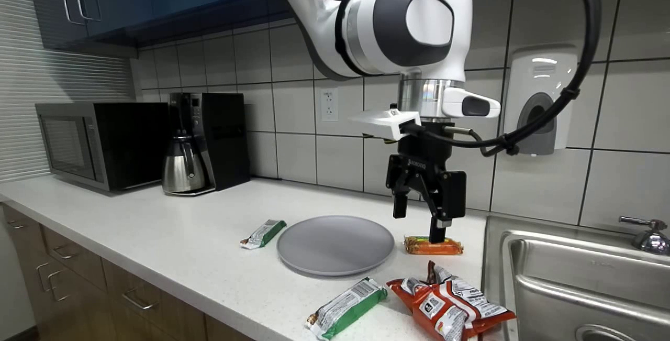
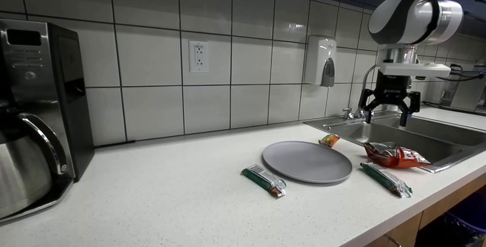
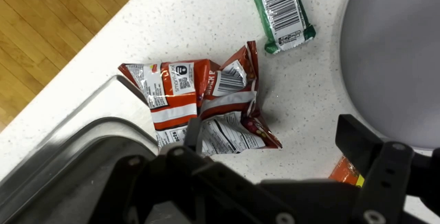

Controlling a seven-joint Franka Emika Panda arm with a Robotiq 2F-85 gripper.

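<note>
Spread wide and holding nothing, the gripper (image 2: 385, 121) hangs above the red snack bag (image 3: 202, 103)

The red snack bag lies below the gripper, just past one fingertip (image 3: 193, 132) in the wrist view, its edge overlapping the corner rim of the sink (image 1: 496, 246). The gripper has nothing between its fingers, and both exterior views show it raised well off the counter (image 2: 171, 201), touching no packet.

As for progress, the pictures allow only a judgement: nothing is being carried, and all four packets lie loose, none of them on the plate (image 1: 335, 246). Whether a grip on the bag is yet to come or already over cannot be told from how it lies; the lack of contact would fit either.

Outward from the bag, the orange packet (image 2: 328, 140) is below the gripper, partly hidden by its other finger in the wrist view. The plate lies past that same finger. The nearer green-wrapped bar (image 3: 283, 14) is beyond the bag from the gripper; the farther green-wrapped bar (image 2: 264, 180) lies across the plate from it. Well apart, past that bar, stand the coffee maker (image 1: 225, 142) and the microwave (image 1: 128, 144).
</note>
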